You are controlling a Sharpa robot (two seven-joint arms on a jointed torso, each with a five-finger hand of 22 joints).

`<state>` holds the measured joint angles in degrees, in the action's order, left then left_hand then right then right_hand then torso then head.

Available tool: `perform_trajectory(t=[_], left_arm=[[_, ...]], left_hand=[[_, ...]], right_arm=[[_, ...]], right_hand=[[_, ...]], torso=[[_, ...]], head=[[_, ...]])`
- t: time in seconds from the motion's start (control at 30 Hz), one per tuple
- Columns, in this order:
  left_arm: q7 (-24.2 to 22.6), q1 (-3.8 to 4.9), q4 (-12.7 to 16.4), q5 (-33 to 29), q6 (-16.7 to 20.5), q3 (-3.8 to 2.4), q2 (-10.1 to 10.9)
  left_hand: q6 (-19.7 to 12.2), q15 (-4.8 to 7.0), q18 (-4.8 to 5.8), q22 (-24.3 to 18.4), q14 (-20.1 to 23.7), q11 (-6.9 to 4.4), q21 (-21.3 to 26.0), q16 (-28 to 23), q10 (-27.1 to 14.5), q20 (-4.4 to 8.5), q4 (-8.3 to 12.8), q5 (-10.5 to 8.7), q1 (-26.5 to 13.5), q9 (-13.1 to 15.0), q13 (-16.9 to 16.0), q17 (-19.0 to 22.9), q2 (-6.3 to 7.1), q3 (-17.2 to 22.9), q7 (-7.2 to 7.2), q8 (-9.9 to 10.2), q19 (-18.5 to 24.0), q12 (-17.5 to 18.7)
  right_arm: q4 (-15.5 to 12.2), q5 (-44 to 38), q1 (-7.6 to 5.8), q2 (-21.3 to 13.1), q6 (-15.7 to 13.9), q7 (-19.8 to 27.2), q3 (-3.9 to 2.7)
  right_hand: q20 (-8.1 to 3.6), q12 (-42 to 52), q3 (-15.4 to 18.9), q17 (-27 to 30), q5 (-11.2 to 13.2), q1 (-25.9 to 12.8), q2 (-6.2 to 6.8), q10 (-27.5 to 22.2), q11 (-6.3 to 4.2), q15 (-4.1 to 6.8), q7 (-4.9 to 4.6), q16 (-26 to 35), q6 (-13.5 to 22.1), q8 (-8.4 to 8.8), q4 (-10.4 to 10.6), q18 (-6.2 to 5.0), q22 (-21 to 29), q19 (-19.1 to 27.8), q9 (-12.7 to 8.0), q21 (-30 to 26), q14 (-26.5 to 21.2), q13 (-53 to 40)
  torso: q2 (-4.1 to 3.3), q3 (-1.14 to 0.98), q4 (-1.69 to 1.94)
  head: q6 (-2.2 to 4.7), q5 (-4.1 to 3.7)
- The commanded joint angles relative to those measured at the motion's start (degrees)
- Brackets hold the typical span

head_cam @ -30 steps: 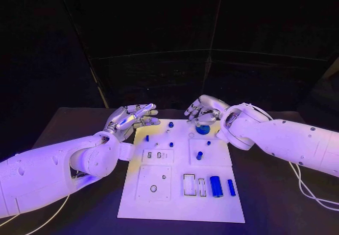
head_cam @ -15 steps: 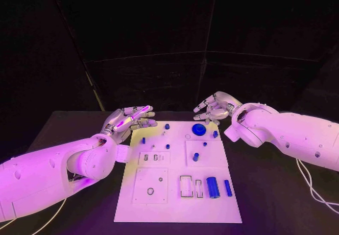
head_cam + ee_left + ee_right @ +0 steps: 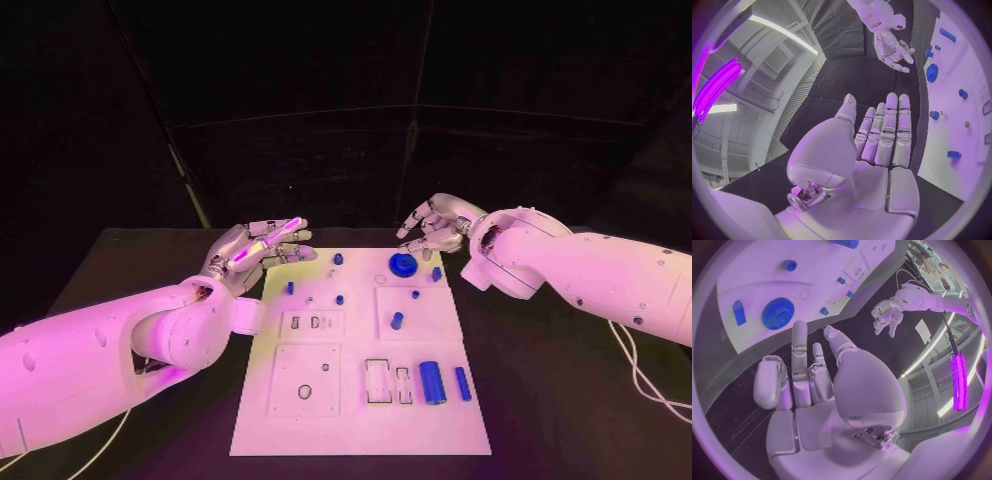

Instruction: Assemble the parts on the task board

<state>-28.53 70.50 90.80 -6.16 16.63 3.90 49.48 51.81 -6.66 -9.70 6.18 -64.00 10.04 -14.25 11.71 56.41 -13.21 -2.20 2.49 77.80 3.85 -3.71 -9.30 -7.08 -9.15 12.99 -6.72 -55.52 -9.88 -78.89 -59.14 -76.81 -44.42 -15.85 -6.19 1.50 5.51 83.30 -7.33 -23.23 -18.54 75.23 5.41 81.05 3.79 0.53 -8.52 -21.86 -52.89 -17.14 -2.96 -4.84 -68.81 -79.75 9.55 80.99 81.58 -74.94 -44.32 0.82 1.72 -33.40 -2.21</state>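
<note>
Left hand (image 3: 264,246) hovering off the white board's (image 3: 353,420) far-left corner, fingers straight and spread, holding nothing. Right hand (image 3: 437,224) at far-right corner, fingers loosely apart, empty, just beyond blue gear (image 3: 402,265). Blue cylinder (image 3: 430,382) lying in a slot nr the board's near edge.

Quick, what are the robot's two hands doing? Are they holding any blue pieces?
Left hand: open, fingers out straight, holding nothing.
Right hand: open, holding nothing, beside the blue gear.
</note>
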Motion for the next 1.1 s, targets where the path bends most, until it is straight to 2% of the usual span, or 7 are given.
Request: perform_trajectory(t=[0.03,0.13,0.27,0.4,0.53,0.67,1.1], left_arm=[[-0.11,0.08,-0.08,-0.04,-1.01,-0.03,-0.16],[-0.07,0.08,-0.27,-0.04,-1.12,0.01,-0.36],[0.02,0.06,-0.48,-0.04,-1.28,0.13,-0.59],[0.05,0.06,-0.57,-0.05,-1.36,0.20,-0.71],[0.10,0.05,-0.63,-0.05,-1.41,0.24,-0.81],[0.14,0.05,-0.70,-0.05,-1.43,0.27,-0.89],[0.20,0.04,-0.88,-0.05,-1.50,0.30,-1.06]], left_hand=[[0.23,-0.21,-0.76,-0.05,-0.30,-0.06,0.18,-0.20,0.46,0.07,0.37,0.25,0.22,-0.07,0.04,-0.06,-0.20,-0.10,0.24,0.15,-0.31,0.26],[0.23,-0.21,-0.76,-0.05,-0.30,-0.06,0.18,-0.20,0.46,0.07,0.37,0.25,0.22,-0.07,0.04,-0.06,-0.20,-0.10,0.24,0.15,-0.31,0.26],[0.23,-0.21,-0.76,-0.05,-0.30,-0.06,0.18,-0.20,0.46,0.07,0.37,0.25,0.22,-0.07,0.04,-0.06,-0.20,-0.10,0.24,0.15,-0.31,0.26],[0.23,-0.21,-0.76,-0.05,-0.30,-0.06,0.18,-0.20,0.46,0.07,0.37,0.25,0.22,-0.07,0.04,-0.06,-0.20,-0.10,0.24,0.15,-0.31,0.26],[0.23,-0.21,-0.76,-0.05,-0.30,-0.06,0.18,-0.20,0.46,0.07,0.37,0.25,0.22,-0.07,0.04,-0.06,-0.20,-0.10,0.24,0.15,-0.31,0.26],[0.25,-0.21,-0.76,-0.09,-0.31,-0.07,0.22,-0.25,0.51,0.07,0.37,0.26,0.17,-0.07,0.04,-0.08,-0.24,-0.11,0.24,0.18,-0.32,0.30],[0.26,-0.21,-0.76,-0.10,-0.31,-0.07,0.24,-0.28,0.53,0.07,0.38,0.26,0.18,-0.07,0.04,-0.09,-0.28,-0.09,0.23,0.20,-0.33,0.32]], right_arm=[[0.09,-10.85,-0.13,0.18,1.12,-1.99,-0.04],[0.08,-15.87,-0.12,0.34,1.17,-3.02,-0.04],[-0.05,-22.96,-0.10,0.46,2.07,-5.40,-0.02],[0.23,-25.53,-0.09,0.64,3.67,-7.18,-0.02],[0.88,-26.31,-0.08,1.05,5.39,-8.71,-0.01],[2.05,-25.18,-0.06,1.70,6.57,-9.66,0.00],[4.40,-20.29,0.18,3.85,8.62,-11.62,0.07]], right_hand=[[-0.26,0.21,0.15,-0.42,0.44,1.23,-0.29,0.10,-0.24,0.42,0.23,-1.03,0.27,-1.00,-0.51,1.34,-3.91,-2.17,0.31,1.88,1.60,-6.13],[-0.69,2.35,0.18,-0.78,1.00,1.79,-0.59,3.05,-0.61,0.81,0.54,-1.79,0.30,-2.06,-0.66,2.14,-7.96,-4.33,0.55,3.76,2.79,-8.88],[-0.83,6.50,0.09,-0.95,4.52,1.79,-0.63,8.69,-0.57,0.86,0.43,-2.00,1.33,-1.73,-0.25,3.06,-12.50,-6.56,0.06,5.72,3.01,-14.76],[-0.65,6.70,0.33,-1.02,5.89,1.43,-0.14,8.95,-0.15,0.56,-0.07,-2.10,3.70,-0.11,0.42,3.38,-14.09,-7.30,-0.82,6.38,3.09,-15.06],[-0.40,6.70,0.90,-1.09,7.66,1.36,0.75,8.95,0.03,0.33,-0.18,-2.20,8.44,3.16,1.53,3.59,-15.19,-7.78,-2.27,6.83,3.16,-15.06],[-0.26,6.70,1.21,-1.11,7.98,1.95,1.82,8.95,0.15,0.24,-0.35,-2.25,10.64,5.03,3.58,3.65,-15.50,-7.90,-3.28,6.95,3.20,-15.06],[-0.18,6.70,1.00,-1.13,7.87,2.55,1.27,8.95,0.27,0.14,-0.49,-2.28,10.10,5.22,5.41,3.67,-15.63,-7.96,-3.64,7.00,3.18,-15.06]], torso=[[-0.03,-0.02,-0.02],[-0.04,-0.03,-0.03],[-0.01,-0.01,-0.02],[-0.01,0.01,-0.03],[-0.02,-0.03,0.04],[0.01,-0.01,0.03],[-0.02,0.02,-0.03]], head=[[-0.13,-0.15],[-0.15,-0.19],[-0.32,-0.41],[-0.35,-0.53],[-0.34,-0.58],[-0.36,-0.60],[-0.44,-0.72]])
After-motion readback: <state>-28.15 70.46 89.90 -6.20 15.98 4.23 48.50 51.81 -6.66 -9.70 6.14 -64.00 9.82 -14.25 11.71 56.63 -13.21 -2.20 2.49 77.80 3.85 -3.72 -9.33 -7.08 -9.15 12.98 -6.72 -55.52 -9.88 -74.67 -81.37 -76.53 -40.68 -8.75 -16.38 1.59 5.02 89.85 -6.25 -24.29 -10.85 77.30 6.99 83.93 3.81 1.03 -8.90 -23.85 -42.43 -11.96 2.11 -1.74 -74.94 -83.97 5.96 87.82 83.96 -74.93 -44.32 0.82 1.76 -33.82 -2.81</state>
